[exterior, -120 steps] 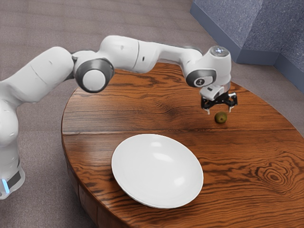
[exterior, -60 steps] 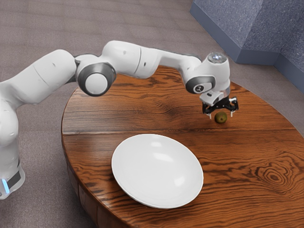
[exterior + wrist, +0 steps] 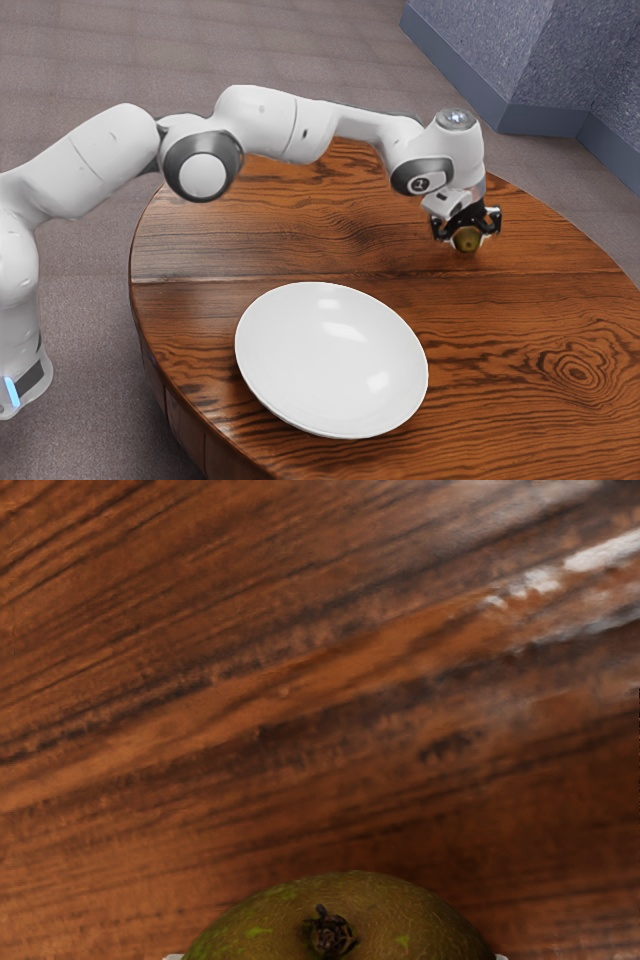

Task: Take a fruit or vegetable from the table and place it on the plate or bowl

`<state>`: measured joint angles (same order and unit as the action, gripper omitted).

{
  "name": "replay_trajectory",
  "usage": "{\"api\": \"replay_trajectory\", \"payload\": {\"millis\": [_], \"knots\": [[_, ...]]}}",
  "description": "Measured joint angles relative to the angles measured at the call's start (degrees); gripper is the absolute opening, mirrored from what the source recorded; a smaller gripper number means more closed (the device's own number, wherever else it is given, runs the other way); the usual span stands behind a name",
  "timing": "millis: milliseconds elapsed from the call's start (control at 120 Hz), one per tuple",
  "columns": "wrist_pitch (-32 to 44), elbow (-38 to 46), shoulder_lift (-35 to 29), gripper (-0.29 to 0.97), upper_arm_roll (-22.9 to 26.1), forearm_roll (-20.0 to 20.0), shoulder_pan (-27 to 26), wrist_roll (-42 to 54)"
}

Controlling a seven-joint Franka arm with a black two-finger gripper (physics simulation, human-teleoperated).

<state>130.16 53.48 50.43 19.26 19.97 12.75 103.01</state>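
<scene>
Kiwi (image 3: 466,243) is being held stem-up just off the table (image 3: 300,220), toward the exterior view's right, well apart from the plate (image 3: 330,360). Gripper (image 3: 466,232) is being held low over it, fingers closed on it and gripping it. Arm is being stretched far across the table, hand pointing straight down.

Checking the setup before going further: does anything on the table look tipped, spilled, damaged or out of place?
Nothing stands out. The kiwi is whole, held just above the wooden table with the gripper closed around it. The white plate lies flat and unbroken nearer the camera. Nothing is spilled.
</scene>
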Motion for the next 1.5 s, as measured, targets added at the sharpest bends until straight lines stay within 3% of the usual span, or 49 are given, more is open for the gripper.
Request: {"api": "replay_trajectory", "payload": {"millis": [83,233,342,450,592,867,1083,1325,1500], "knots": [[-0.92,0.1,-2.96,0.25,0.01,-0.93,0.45,-0.09],[-6.21,1.16,-8.41,0.24,-0.45,-6.04,2.19,-0.89],[-10.93,5.63,-12.99,0.26,-3.13,-10.52,3.49,-3.5],[-14.93,14.68,-21.44,0.26,-6.15,-14.84,3.18,-7.53],[-19.6,24.55,-31.24,0.25,-6.24,-16.99,-0.86,-14.64],[-24.79,36.26,-43.6,0.26,-5.8,-19.59,-9.81,-27.29],[-25.71,40.35,-45.58,0.26,-5.61,-21.72,-19.56,-35.68],[-26.27,48.55,-51.6,0.26,-5.62,-22.27,-23.67,-43.81],[-26.18,49.08,-51.9,0.26,-5.62,-22.32,-26.5,-48.42]]}}
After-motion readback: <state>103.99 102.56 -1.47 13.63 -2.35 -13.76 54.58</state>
